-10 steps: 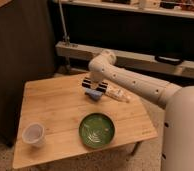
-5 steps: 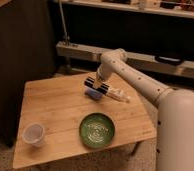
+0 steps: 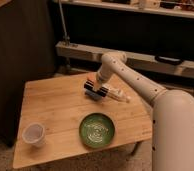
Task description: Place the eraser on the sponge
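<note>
**Eraser over the sponge, gripper at its top**

The long, narrow black rectangular eraser with pale lengthwise stripes is above the far middle of the light wooden bench. Its long axis runs from the picture's upper left to lower right. Its right end points along the white-and-orange plastic tube, which lies just beside it on much the same line.

Directly beneath the eraser is the small flat blue sponge. It is shorter than the eraser, and its blue edge shows below the eraser's near side. The two look to be in contact, though a thin gap cannot be ruled out.

The white arm reaches in from the right and bends down to the gripper, which sits right on top of the eraser, toward its left half. Whether it is clenched on the eraser or has let go cannot be told.

A round green bowl and a pale plastic cup stand well apart, near the front edge.
</note>
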You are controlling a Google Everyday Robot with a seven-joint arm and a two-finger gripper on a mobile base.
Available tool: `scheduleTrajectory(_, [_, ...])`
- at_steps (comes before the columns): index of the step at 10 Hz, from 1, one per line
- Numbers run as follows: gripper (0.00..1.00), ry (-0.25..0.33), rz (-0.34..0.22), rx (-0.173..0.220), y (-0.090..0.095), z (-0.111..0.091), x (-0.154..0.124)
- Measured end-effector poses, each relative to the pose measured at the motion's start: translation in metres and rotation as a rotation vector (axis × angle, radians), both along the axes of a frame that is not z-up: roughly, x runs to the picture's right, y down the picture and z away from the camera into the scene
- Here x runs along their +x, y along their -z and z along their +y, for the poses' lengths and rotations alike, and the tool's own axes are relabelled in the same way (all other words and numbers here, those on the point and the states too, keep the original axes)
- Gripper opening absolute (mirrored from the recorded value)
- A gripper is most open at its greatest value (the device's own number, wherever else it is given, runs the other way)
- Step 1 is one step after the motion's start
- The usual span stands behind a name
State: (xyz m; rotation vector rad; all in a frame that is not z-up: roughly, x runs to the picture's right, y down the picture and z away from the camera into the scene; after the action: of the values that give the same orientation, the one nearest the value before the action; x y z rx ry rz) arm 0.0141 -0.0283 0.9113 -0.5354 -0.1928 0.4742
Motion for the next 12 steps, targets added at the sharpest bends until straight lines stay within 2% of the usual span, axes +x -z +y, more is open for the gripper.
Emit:
scheduleTrajectory(4, [0.0,-0.02,0.023,0.015,-0.012,0.005,0.006])
scheduleTrajectory(5, [0.05,-0.018,0.026,0.029,-0.013,0.004,0.004])
scheduleTrajectory(6, [0.12,-0.013,0.028,0.038,-0.015,0.003,0.002])
scheduleTrajectory(8, [0.35,-0.007,0.025,0.048,-0.02,0.003,-0.008])
scheduleTrajectory(12, [0.75,-0.01,0.039,0.042,-0.03,0.004,-0.008])
